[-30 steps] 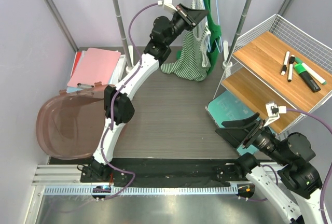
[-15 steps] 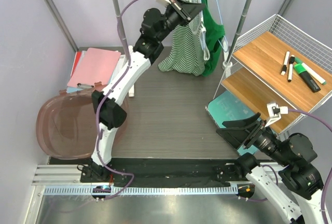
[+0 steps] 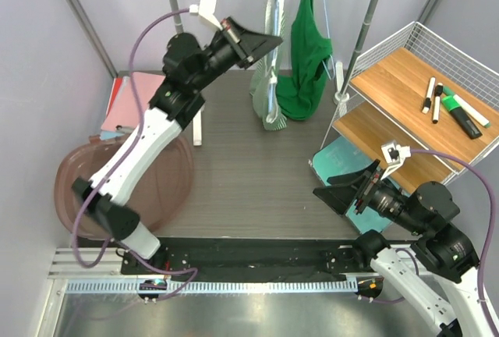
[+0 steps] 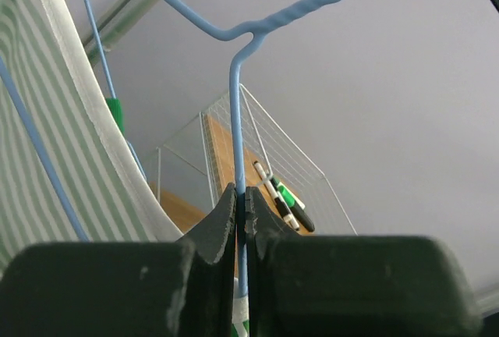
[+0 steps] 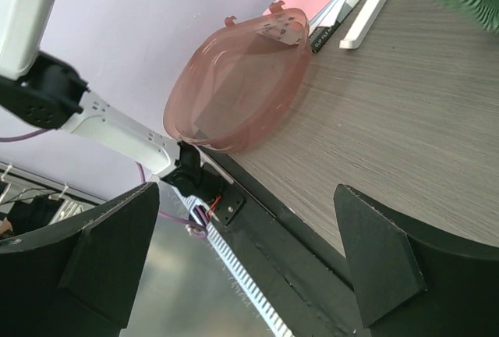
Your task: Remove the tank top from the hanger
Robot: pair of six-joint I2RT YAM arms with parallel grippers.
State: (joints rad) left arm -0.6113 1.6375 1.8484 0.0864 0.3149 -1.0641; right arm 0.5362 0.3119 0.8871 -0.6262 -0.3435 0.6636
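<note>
The left hand [image 4: 240, 216] was clenched on the wire stem of the blue hanger [image 4: 236, 118], its arm stretched high over the far edge of the desk [image 3: 257, 181]. The striped tank top [image 3: 268, 87] hung just beside it, above that edge. The right hand [image 3: 343, 189] hovered spread open near the right edge.

Pale lilac walls [image 3: 47, 79] closing in the cell, dark wood-grain worktop [image 3: 257, 173] lying between them, grey-poled clothes rail [image 3: 178, 25] standing at the far side, white wire shelf unit [image 3: 405, 79] holding wooden boards at right.
</note>
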